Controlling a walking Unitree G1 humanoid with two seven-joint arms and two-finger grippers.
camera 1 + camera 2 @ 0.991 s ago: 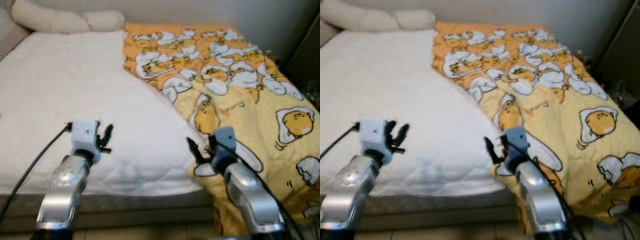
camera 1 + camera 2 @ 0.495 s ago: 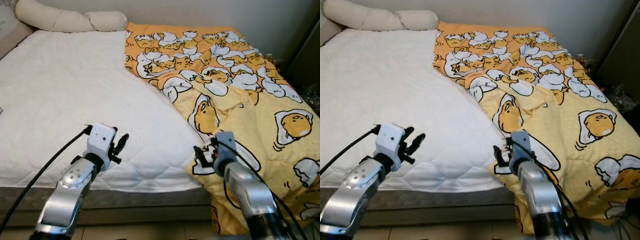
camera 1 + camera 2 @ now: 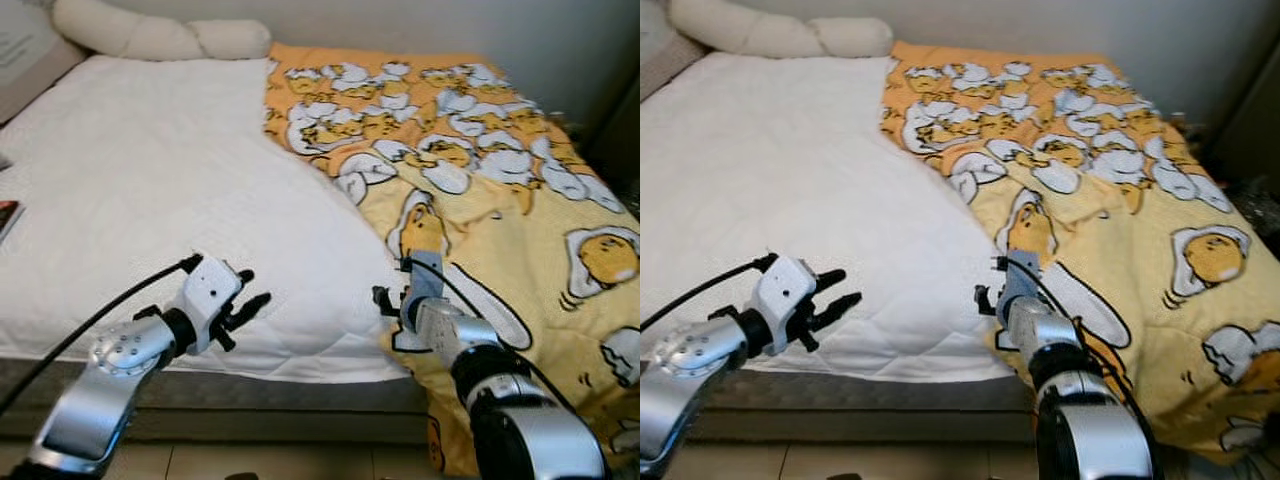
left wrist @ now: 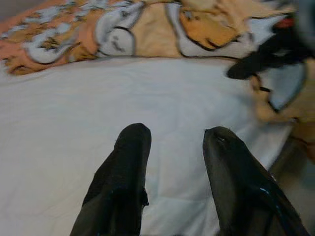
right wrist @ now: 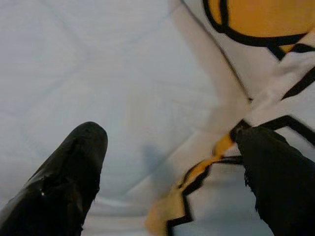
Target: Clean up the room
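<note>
Blanket (image 3: 500, 200), yellow with egg cartoons, lies bunched over the robot's right half of the bed (image 3: 150, 180), its near end hanging down over the bed's near side, leaving the white mattress pad bare. The right gripper (image 5: 167, 162) sits at the blanket's edge, jaws apart, one finger on the pad and the other seemingly touching the blanket's hem, though the wrist view is too close to be sure. The left gripper (image 3: 238, 308) hovers over the pad's near edge, jaws also apart and empty. To do this well, I judge the right jaws should straddle the hem fully before closing, gripping both layers, then draw the blanket across the bare pad.
</note>
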